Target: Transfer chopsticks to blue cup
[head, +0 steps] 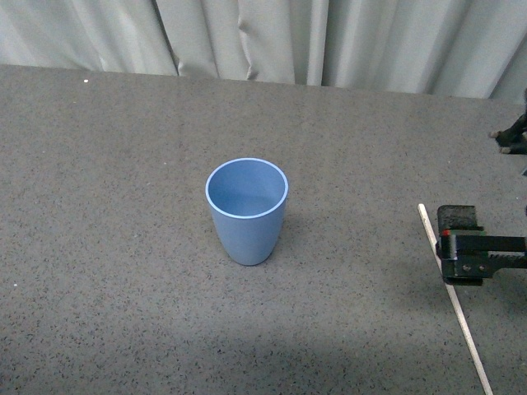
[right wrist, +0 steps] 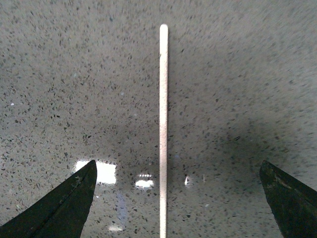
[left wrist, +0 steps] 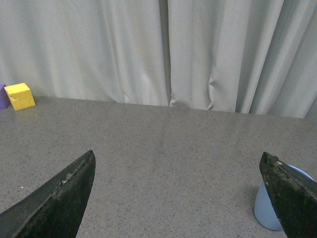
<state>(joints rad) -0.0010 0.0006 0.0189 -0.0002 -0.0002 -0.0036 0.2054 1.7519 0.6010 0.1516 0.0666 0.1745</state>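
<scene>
The blue cup (head: 246,210) stands upright and empty in the middle of the grey speckled table (head: 107,247). The chopstick (head: 454,300), a thin pale stick, lies flat on the table at the right, running from mid-right toward the front edge. My right gripper (head: 461,247) is open right above it. In the right wrist view the chopstick (right wrist: 163,129) lies lengthwise between the spread fingers, a little off centre, and my right gripper (right wrist: 178,171) is empty. My left gripper (left wrist: 178,161) is open and empty. The cup's side (left wrist: 265,210) shows partly behind one of its fingers.
Pale curtains (head: 272,37) hang behind the table's far edge. A yellow block (left wrist: 20,95) with a purple block beside it sits at the far edge in the left wrist view. Part of the right arm (head: 512,136) shows at the right border.
</scene>
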